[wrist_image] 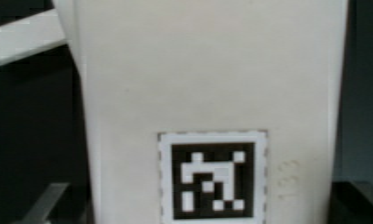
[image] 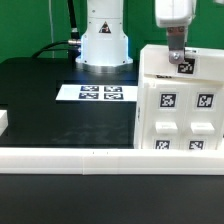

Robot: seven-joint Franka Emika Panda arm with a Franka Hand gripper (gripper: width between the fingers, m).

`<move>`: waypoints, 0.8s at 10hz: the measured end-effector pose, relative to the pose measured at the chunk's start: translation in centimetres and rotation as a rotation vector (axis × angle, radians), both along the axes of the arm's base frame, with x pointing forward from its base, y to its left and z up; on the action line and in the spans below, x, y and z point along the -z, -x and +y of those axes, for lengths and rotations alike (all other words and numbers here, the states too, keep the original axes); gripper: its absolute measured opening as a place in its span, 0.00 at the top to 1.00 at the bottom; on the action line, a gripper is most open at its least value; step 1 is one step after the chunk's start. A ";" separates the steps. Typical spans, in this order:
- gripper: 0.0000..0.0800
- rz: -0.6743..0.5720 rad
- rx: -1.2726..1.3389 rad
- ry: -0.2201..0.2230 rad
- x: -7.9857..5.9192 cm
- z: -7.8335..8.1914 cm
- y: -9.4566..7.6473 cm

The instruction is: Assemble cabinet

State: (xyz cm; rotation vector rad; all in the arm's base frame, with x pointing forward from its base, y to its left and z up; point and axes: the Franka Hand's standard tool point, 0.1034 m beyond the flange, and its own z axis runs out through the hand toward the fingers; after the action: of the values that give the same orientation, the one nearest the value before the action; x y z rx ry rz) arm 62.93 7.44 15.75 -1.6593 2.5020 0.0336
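We cannot tell the jaws' state: the gripper (image: 182, 62) sits at the cabinet's (image: 178, 105) top edge. Cabinet stands at the exterior view's right, tagged face toward camera, against the rail (image: 70, 158). Marker board (image: 100, 93) lies flat, apart.

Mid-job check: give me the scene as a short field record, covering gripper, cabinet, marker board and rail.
gripper: down at the top edge of the cabinet; open or shut cannot be told
cabinet: white, standing on the exterior view's right, several marker tags on its front face
wrist view: filled by a white panel with one marker tag
marker board: flat on the black table, near the arm's base
rail: long low white piece across the front
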 end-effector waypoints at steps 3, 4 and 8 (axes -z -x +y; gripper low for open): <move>0.30 0.001 0.053 -0.028 -0.2 0.6 0.0; 0.30 0.000 0.080 -0.043 -0.4 0.9 0.0; 0.19 -0.010 0.025 -0.038 -0.3 1.0 -0.1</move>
State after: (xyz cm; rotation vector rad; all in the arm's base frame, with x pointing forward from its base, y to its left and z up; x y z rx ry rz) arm 62.99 8.47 16.08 -1.6091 2.4986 0.0698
